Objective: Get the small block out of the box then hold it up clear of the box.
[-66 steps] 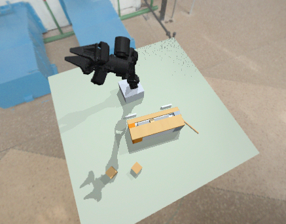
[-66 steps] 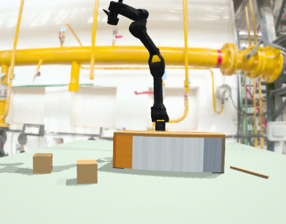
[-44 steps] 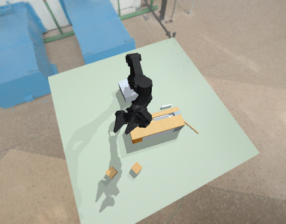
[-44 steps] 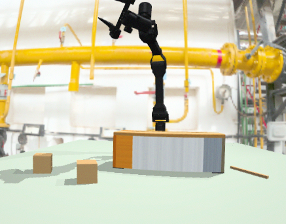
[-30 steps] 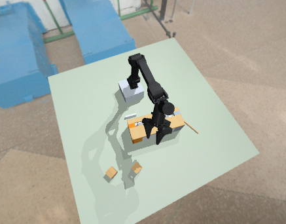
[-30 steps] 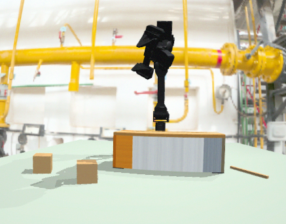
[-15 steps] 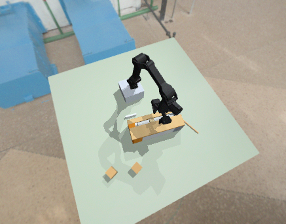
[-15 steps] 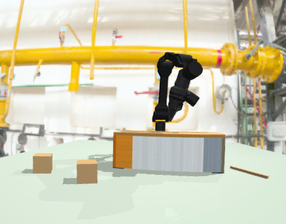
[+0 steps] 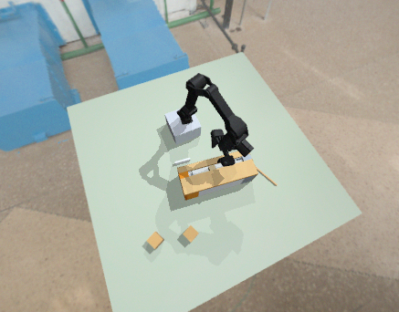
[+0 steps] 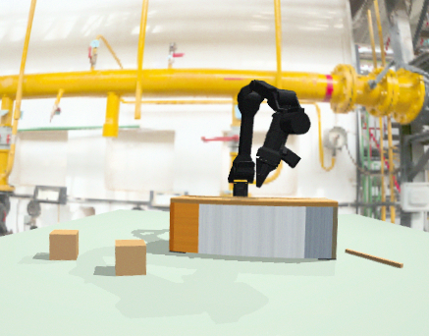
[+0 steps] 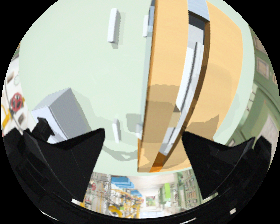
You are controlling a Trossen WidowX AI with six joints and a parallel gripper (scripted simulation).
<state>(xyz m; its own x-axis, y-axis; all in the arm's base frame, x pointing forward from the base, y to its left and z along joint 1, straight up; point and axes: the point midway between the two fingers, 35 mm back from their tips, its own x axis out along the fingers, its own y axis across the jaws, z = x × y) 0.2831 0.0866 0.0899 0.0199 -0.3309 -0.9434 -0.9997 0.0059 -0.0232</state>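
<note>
The long wooden-topped box [image 9: 224,177] [image 10: 250,229] [image 11: 225,50] stands upright on the table [image 9: 292,215] [image 10: 226,301]. An orange panel [image 10: 184,227] marks its left end in the exterior view, and a blue-grey panel [image 10: 320,232] its right end. A narrow slot runs along its top, with a pale shelf [image 11: 186,95] showing inside. I cannot pick out the small block in any view. My gripper [image 9: 220,150] [image 11: 145,135] is open and empty. It points down above the box's back edge, one finger on the slot side and one on the arm-base side.
Two wooden cubes lie before the box: one cube [image 9: 155,240] [image 10: 64,245] and another cube [image 9: 190,234] [image 10: 131,257]. A thin stick [image 9: 267,177] [image 10: 373,257] lies past the blue-grey end. A white bar [image 9: 182,161] lies behind the box. The pale base block [image 9: 187,134] stands farther back.
</note>
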